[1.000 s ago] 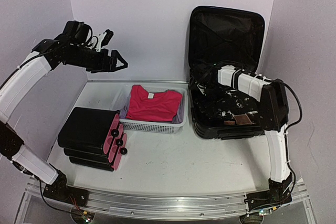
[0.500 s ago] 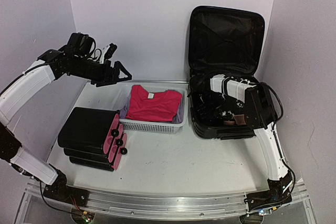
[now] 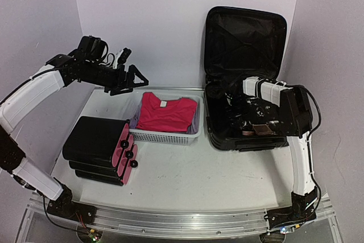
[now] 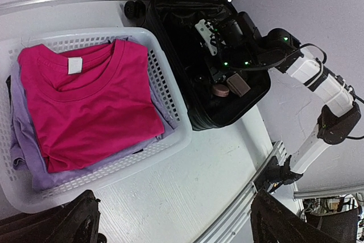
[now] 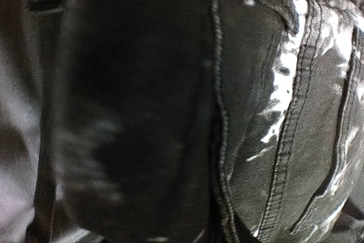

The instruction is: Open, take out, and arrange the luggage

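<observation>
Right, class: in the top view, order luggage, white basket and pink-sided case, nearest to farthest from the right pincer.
1. luggage, right side: the right pincer reaches inside it.
2. white basket, middle.
3. pink-sided case, far left.

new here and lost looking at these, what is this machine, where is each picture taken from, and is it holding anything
These are two robot arms bolted to the near edge of a table, each ending in a two-finger gripper. The wide picture looks down from above and behind them; the other two come from cameras on the wrists. On the table: the open luggage, lid upright; a white basket with a red T-shirt on top; and a smaller black case with a pink side. The left gripper hangs open in the air, holding nothing. The right gripper reaches into the luggage; its camera shows only blurred dark denim, so I cannot tell whether it grips it.
</observation>
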`<state>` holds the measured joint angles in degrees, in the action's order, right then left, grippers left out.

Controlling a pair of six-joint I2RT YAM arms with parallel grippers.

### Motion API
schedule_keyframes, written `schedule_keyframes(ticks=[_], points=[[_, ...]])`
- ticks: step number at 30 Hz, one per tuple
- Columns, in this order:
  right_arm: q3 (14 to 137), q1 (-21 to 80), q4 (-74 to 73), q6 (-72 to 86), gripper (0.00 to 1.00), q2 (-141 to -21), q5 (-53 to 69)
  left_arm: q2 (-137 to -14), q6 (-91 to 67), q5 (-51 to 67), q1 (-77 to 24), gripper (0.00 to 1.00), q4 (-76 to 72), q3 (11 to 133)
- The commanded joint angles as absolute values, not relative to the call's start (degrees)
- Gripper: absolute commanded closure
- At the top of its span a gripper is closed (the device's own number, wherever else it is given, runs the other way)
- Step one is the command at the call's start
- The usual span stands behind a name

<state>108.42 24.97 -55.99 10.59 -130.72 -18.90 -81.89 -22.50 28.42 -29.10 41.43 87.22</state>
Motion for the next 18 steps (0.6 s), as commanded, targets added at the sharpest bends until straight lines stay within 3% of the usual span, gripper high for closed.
schedule_keyframes(ticks=[1, 7, 14, 18], points=[[106.18, 23.77, -53.89, 8.69, 0.66, -125.39, -8.01, -84.32, -25.47, 30.59, -30.23, 0.07, 37.73, 89.4], [103.51, 20.41, -52.83, 8.65, 0.73, -120.7, 2.16, -85.66, -27.1, 31.06, -31.76, 0.07, 35.94, 89.55], [100.93, 15.01, -50.82, 9.23, 0.61, -118.35, 13.96, -87.57, -29.83, 32.97, -32.49, 0.06, 34.09, 89.31], [99.98, 12.14, -50.34, 9.67, 0.61, -118.78, 19.02, -88.03, -29.98, 33.24, -32.78, 0.06, 33.11, 89.22]])
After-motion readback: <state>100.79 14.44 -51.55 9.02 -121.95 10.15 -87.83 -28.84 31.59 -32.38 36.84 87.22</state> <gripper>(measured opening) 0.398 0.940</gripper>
